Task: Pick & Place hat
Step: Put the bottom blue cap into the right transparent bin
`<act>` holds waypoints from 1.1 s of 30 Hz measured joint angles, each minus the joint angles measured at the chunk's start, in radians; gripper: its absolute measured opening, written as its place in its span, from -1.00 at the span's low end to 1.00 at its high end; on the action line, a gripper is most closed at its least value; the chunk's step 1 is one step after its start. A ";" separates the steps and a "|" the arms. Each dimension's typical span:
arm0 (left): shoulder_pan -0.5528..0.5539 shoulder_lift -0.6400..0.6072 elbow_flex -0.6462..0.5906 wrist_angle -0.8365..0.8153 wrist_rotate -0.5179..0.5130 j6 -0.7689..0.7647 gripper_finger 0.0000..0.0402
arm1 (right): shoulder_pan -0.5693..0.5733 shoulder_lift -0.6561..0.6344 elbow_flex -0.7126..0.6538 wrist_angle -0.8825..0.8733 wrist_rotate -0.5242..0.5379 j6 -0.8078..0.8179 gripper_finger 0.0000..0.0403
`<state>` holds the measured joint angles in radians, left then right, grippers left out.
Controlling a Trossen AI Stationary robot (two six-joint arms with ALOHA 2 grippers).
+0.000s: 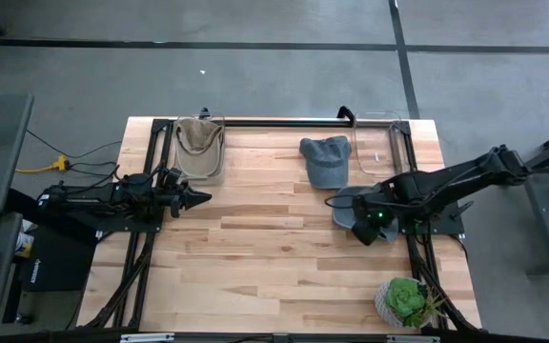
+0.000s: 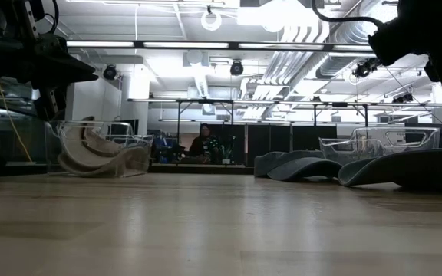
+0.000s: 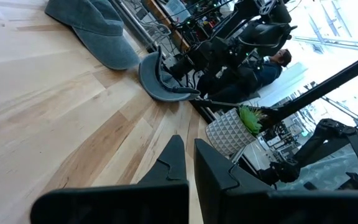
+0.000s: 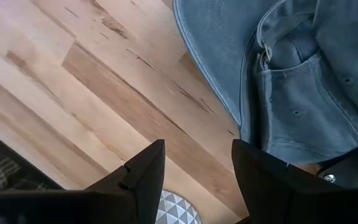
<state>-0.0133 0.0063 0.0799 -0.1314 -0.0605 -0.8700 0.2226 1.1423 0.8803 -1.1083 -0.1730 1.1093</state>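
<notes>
Blue hat [image 1: 355, 204] flat at table's [image 1: 255, 257] right edge, right gripper [image 1: 363, 232] poised just over it, fingers apart, holding nothing. Second blue hat [image 1: 324, 160] farther back. Left gripper [image 1: 198, 198] closed, empty, near tan hat [image 1: 199, 145].

The middle and near half of the bench [image 1: 265, 257] lie bare, giving a wide lane between the arms. Along the far edge stand a clear bin with a tan cap [image 1: 199, 143], a blue cap [image 1: 325, 159] and another clear bin [image 1: 381, 143]. A potted plant [image 1: 406, 301] blocks the near right corner.
</notes>
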 joint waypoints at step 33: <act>0.000 0.000 0.000 0.000 0.000 0.000 -1.00 | -0.008 0.228 0.001 0.002 -0.092 0.078 0.49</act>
<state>-0.0132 0.0063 0.0799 -0.1314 -0.0607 -0.8696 0.2142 1.3707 0.8810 -1.1059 -0.2652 1.1870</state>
